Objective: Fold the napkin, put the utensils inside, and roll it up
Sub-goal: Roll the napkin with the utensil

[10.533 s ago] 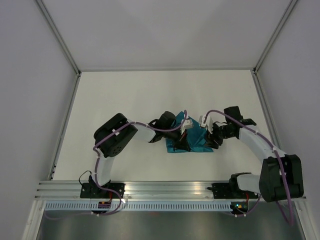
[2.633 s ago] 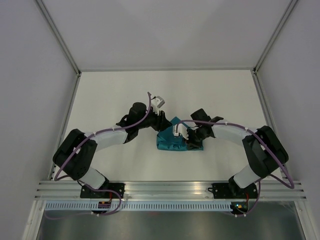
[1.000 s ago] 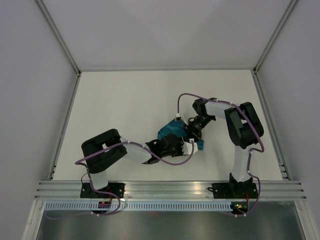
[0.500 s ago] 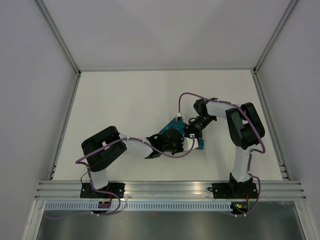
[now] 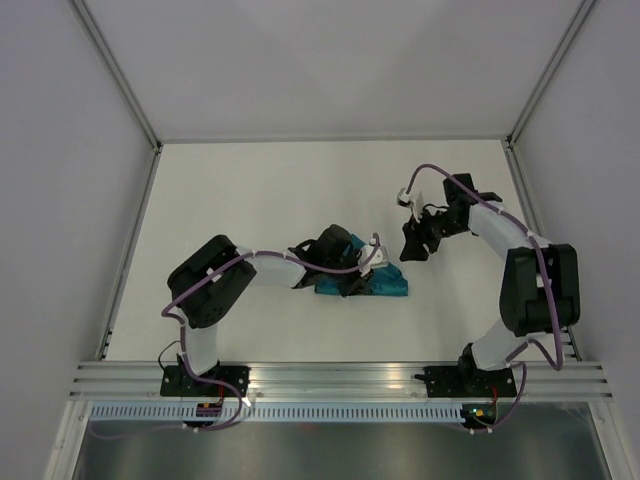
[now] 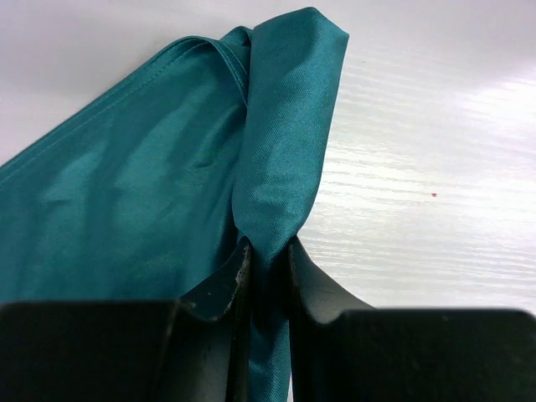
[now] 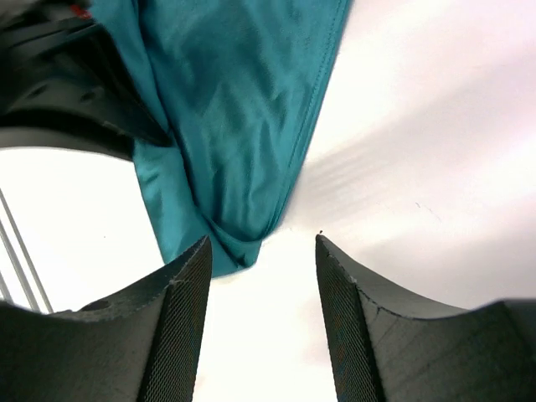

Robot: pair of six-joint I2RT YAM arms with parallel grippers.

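The dark teal napkin (image 5: pixel 380 284) lies bunched and folded on the white table near the middle. My left gripper (image 5: pixel 352 272) sits over its left part and is shut on a fold of the cloth (image 6: pixel 280 167), pinched between both fingers in the left wrist view. My right gripper (image 5: pixel 413 247) is open and empty, a little right of and beyond the napkin, apart from it. In the right wrist view the napkin (image 7: pixel 226 126) lies ahead of the open fingers (image 7: pixel 180 327), with the left arm behind it. No utensils show in any view.
The white table (image 5: pixel 250 190) is walled by grey panels on three sides. An aluminium rail (image 5: pixel 330 385) with both arm bases runs along the near edge.
My right gripper has drawn away from the napkin. My left gripper has stayed on the napkin's left part, and the cloth still lies bunched.
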